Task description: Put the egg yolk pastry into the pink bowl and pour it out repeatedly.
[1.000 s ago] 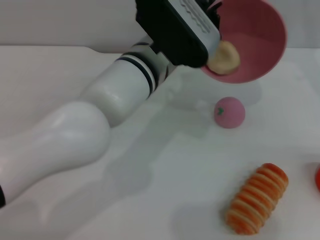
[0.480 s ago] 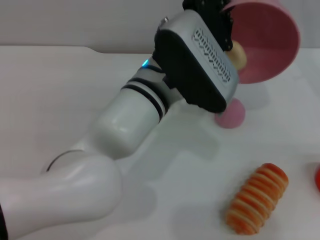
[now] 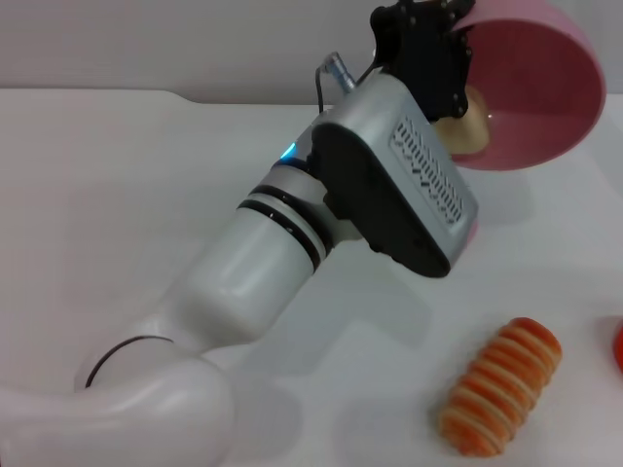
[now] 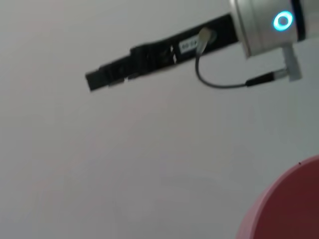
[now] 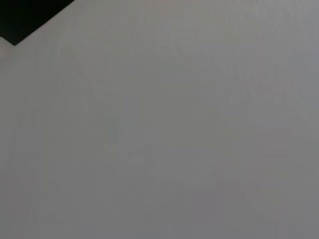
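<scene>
The left gripper pinches the near rim of the round, smooth pink plastic bowl, lifted and tipped on its side with the mouth facing the robot. The small pale beige pastry lump sits just below the fingers on the lowered wall, so more tilt should spill it there. The right gripper is out of view

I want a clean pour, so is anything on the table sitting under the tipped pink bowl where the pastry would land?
Possibly. The left gripper holds the pink bowl tipped, the egg yolk pastry at its lower edge. A pink ball peeks out below.
</scene>
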Robot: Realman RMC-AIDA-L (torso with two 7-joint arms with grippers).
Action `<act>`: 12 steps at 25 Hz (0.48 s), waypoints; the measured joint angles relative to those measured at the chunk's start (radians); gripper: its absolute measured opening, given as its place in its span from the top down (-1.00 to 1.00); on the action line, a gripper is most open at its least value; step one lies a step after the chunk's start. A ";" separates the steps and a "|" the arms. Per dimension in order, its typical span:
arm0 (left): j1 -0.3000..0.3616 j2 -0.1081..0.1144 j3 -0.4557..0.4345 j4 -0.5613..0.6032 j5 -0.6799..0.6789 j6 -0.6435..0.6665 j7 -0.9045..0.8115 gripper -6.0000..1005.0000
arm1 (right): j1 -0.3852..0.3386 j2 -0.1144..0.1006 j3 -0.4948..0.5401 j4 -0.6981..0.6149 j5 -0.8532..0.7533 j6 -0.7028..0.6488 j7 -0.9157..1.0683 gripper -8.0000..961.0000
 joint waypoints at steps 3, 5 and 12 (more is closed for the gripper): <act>0.008 0.000 0.008 -0.002 0.023 -0.018 -0.001 0.77 | -0.002 0.000 -0.008 -0.002 0.006 0.000 0.001 -0.01; 0.015 0.000 0.012 0.001 0.042 -0.021 0.000 0.77 | -0.003 0.001 -0.011 -0.002 0.006 -0.001 0.001 -0.01; 0.021 0.000 0.029 0.006 0.059 -0.027 0.003 0.77 | -0.011 0.002 -0.047 -0.002 0.041 -0.002 0.005 -0.01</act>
